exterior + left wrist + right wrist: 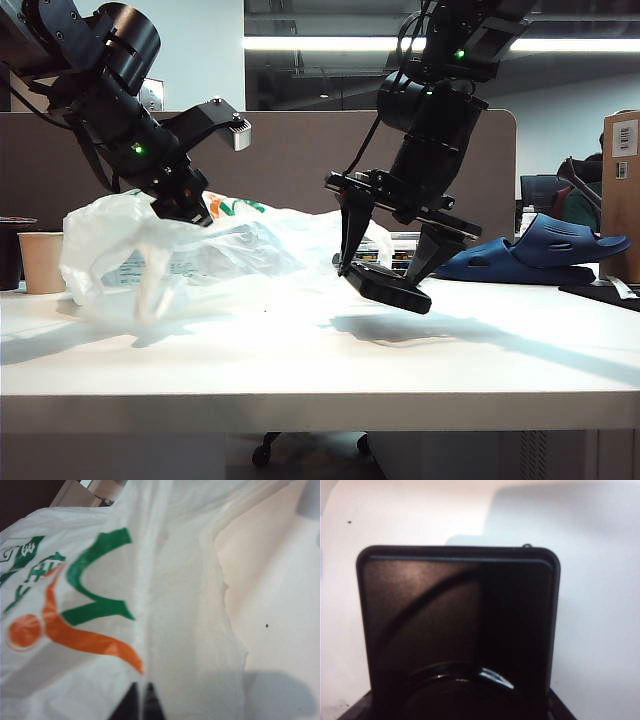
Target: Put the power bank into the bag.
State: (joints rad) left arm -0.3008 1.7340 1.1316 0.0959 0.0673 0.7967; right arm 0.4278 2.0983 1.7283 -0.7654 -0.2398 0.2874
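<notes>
Your left gripper (pixel 190 208) sits on top of the bag (pixel 175 255) at the left of the table (pixel 320 365). In the left wrist view its two dark fingertips (pixel 131 705) are nearly together against the white plastic (pixel 165 630) and still closing, so it's not clamped on the bag. One bag only, crumpled, translucent white, green and orange print (pixel 75 610) facing up.

Your right gripper (pixel 385 270) is at the middle of the table, just right of the bag. It grips the one power bank (pixel 392 287) between its two fingers, jaws set wide across the slab. The power bank hangs tilted, its low right end just above the tabletop or barely touching; can't tell which. It's beside the bag, not in it. The right wrist view shows the power bank (pixel 457 625) flat and black with rounded corners, filling most of the view, white table behind.

Other stuff: one beige cup (pixel 42 262) at the far left edge, next to the bag. Two blue slippers (pixel 545 252) at the far right. One cardboard box (pixel 622 195) at the right edge, behind the slippers.
</notes>
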